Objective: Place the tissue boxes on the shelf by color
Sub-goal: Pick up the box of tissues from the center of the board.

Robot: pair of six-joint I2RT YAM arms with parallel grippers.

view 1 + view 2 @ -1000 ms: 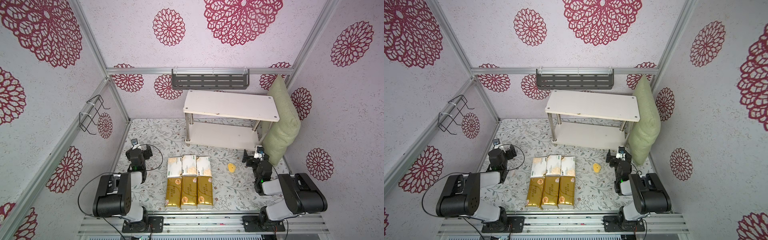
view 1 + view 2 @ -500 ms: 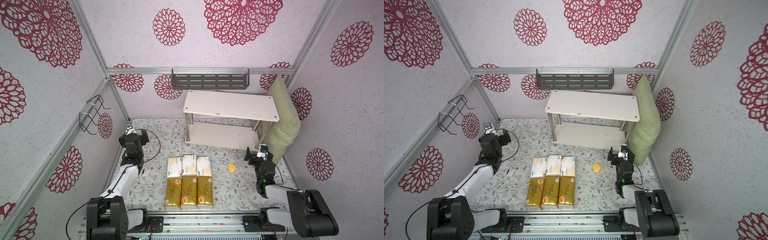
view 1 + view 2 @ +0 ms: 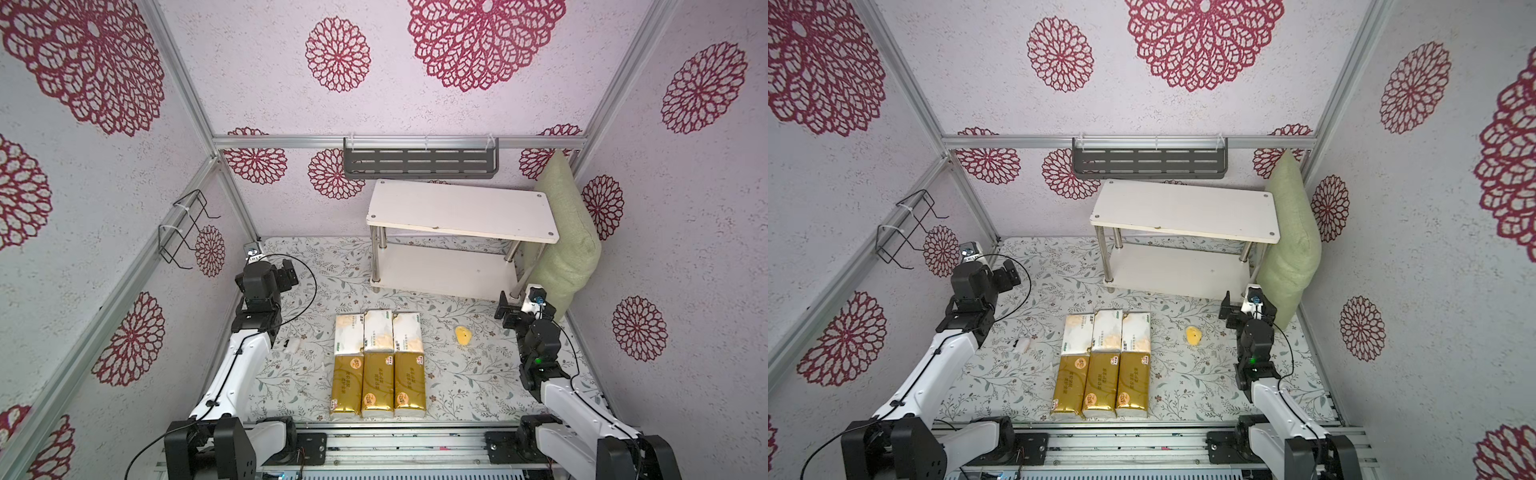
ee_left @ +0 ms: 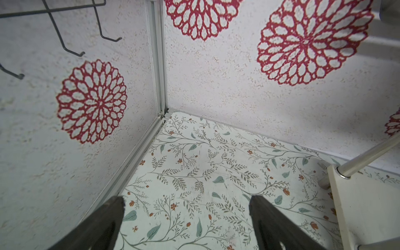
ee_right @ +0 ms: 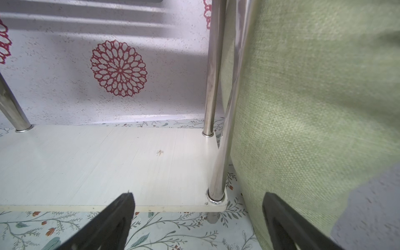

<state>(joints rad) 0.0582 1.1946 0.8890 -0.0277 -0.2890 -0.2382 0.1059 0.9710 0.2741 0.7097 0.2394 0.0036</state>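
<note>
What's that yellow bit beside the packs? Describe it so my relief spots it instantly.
Find the white two-tier shelf at the back, then the block of six tissue boxes in front of it on the floral table. Right of the block's white row lies a small yellow lump: rounded and alone, unlike the brick-shaped packs.

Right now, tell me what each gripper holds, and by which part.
Nothing. The left gripper and right gripper are both open, empty; the boxes lie untouched.

gold tissue boxes (image 3: 377, 384): three flat, side by side | white tissue boxes (image 3: 378, 334): three touching just behind | shelf (image 3: 461, 212): white two-tier, upright, farther back
</note>
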